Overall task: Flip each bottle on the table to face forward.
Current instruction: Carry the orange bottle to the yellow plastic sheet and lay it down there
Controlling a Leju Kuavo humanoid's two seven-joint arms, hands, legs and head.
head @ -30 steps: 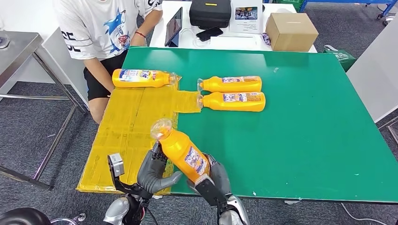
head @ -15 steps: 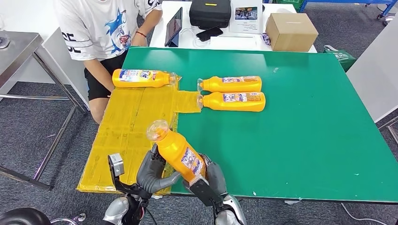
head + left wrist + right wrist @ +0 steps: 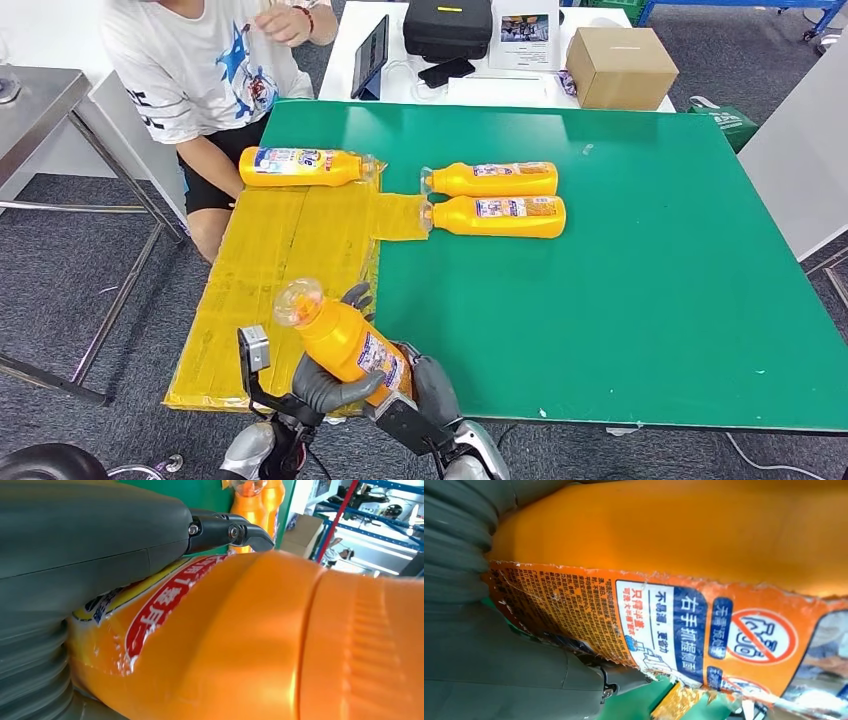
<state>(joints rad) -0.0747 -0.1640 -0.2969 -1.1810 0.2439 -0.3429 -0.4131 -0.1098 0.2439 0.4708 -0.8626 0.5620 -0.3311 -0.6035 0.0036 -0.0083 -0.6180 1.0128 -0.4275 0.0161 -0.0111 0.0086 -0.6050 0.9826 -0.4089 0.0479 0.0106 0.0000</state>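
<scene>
Fingers: the fingers [image 3: 352, 297] of the left hand [image 3: 325, 380] are wrapped round the held orange bottle [image 3: 345, 340]; the right hand [image 3: 425, 385] is closed on its lower body from the other side.
Held bottle: raised and tilted over the near table [image 3: 650, 300] edge, its clear cap [image 3: 298, 302] pointing up and away to the left.
Other bottles: 3 orange bottles lie on their sides, 1 [image 3: 300, 166] on the yellow taped sheet [image 3: 270, 270], 2 [image 3: 495, 180] [image 3: 500, 216] side by side on the green top.
Handling: a stiff, smooth plastic body with a torn, glossy label [image 3: 704, 630] is judged slippery and fairly heavy if full; the mid-body is the surest hold.
Edges: the near table edge lies just under the hands, so a drop there would likely go to the floor.
Room: open green surface lies to the right; a person [image 3: 200, 70] sits near the far left corner.
</scene>
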